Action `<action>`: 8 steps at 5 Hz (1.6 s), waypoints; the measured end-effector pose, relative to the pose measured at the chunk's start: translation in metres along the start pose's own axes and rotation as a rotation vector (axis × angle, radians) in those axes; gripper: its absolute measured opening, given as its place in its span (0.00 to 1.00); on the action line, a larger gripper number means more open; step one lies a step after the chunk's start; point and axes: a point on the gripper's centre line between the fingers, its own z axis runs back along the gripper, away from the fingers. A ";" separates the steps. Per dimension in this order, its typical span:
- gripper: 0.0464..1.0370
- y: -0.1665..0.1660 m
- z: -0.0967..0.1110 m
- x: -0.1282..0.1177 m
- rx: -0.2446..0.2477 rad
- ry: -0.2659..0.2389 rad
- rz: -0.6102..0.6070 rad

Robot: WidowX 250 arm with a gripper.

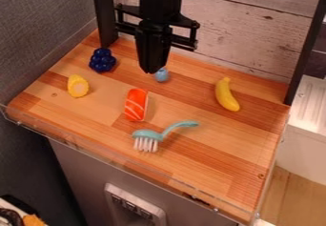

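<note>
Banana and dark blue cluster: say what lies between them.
In the camera view, a small light-blue object lies between the banana and the dark blue cluster; the end effector shows just beside it.

Yellow banana, teal brush, wooden tabletop

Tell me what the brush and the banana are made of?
The brush looks like smooth teal plastic with pale bristles, probably plastic too, standing in separate tufts. The banana seems to be plastic, perhaps rubber: its yellow is very even, with a soft shine.
</note>
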 end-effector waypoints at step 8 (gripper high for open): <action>0.96 -0.086 0.010 0.110 0.014 -0.106 1.057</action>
